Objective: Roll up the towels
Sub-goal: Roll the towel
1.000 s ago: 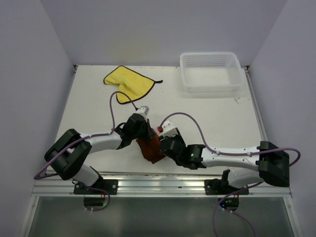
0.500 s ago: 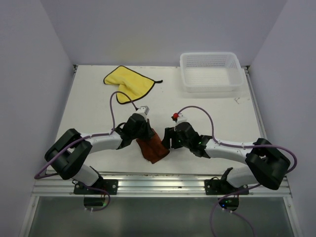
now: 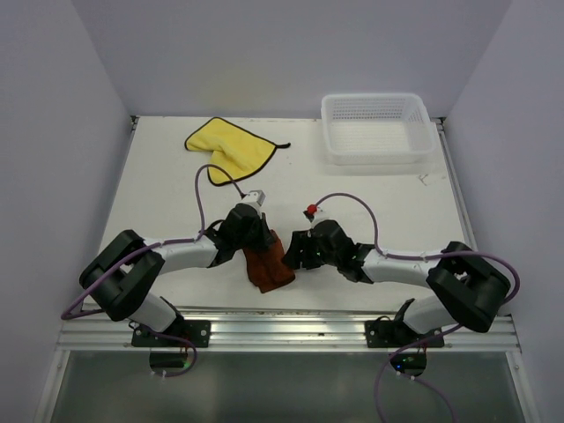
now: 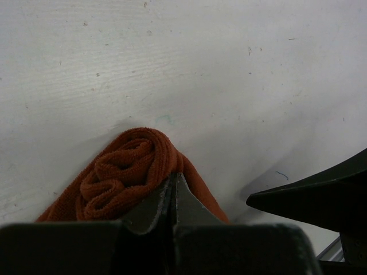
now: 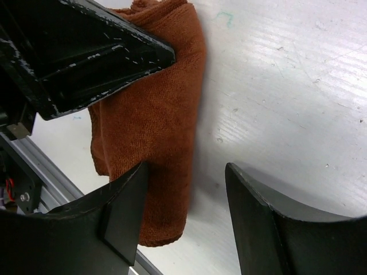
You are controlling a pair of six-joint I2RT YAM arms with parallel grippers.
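Observation:
The rust-brown towel (image 3: 267,264) lies rolled up near the table's front edge, its coiled end (image 4: 126,172) facing the left wrist camera. My left gripper (image 3: 263,243) is shut, and its tips (image 4: 174,179) press against the top of the roll; no cloth shows between the jaws. My right gripper (image 3: 294,256) is open beside the roll (image 5: 160,114). One of its fingers (image 5: 123,206) is over the cloth and the other (image 5: 258,212) is over bare table. The yellow towel (image 3: 227,143) lies flat at the back left, away from both grippers.
A white mesh basket (image 3: 377,157) stands at the back right. The metal rail (image 3: 291,330) of the table's front edge runs just below the roll. The right gripper's finger (image 4: 309,195) shows at the right of the left wrist view.
The right gripper has come down at the right edge of the brown towel, turned and opened wider. The roll's lower end has shifted slightly left. The left gripper has stayed put.

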